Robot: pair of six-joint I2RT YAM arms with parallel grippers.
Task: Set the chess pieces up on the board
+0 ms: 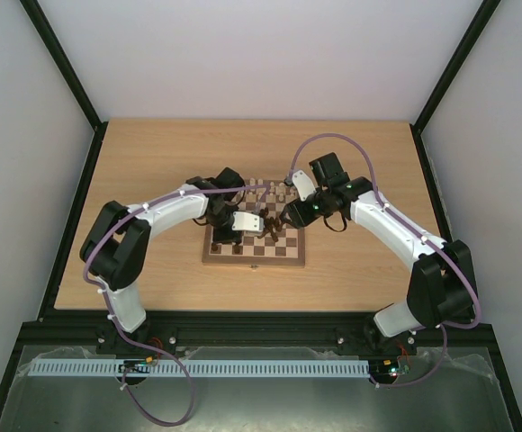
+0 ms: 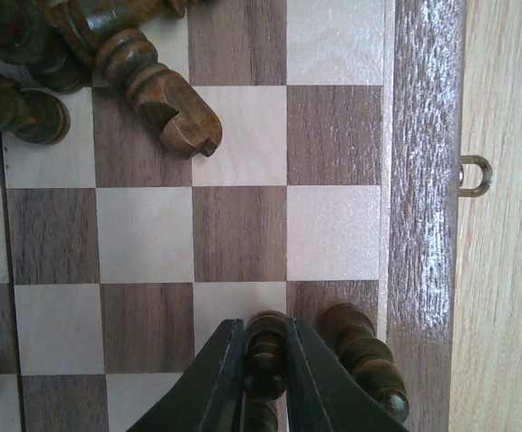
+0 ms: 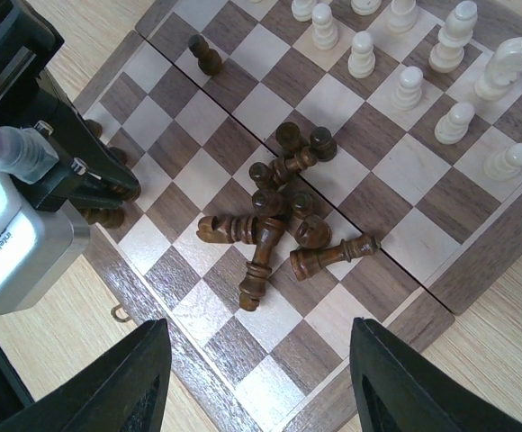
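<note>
The left hand (image 2: pixel 265 331) is clenched on a small dark brown turned wooden pawn (image 2: pixel 265 360), held upright over a square in the second rank from the edge of the square wooden chessboard with dark and tan checkered squares (image 2: pixel 423 180), which lies on the pale wood counter (image 2: pixel 504 297). A second dark turned piece (image 2: pixel 366 360) stands just beside it, next to the board's brown border. The right wrist view shows a few more dark pieces close to that hand along the same edge, but they are partly hidden. A lone dark pawn (image 3: pixel 207 56) stands apart on the far squares. At the board's centre, a heap of dark brown chessmen (image 3: pixel 274 225) lies tipped over, several touching or crossing one another; none of these is placed. To the right, the pale cream chessmen (image 3: pixel 409 85) stand upright in rows at the opposite end; that side appears largely set, although the frame cuts part of it off. The right hand (image 3: pixel 261 387) is released, fingers spread wide, above the heap and grasping nothing. Judged overall, the cream side is near completion and most of the dark side remains to be set.
</note>
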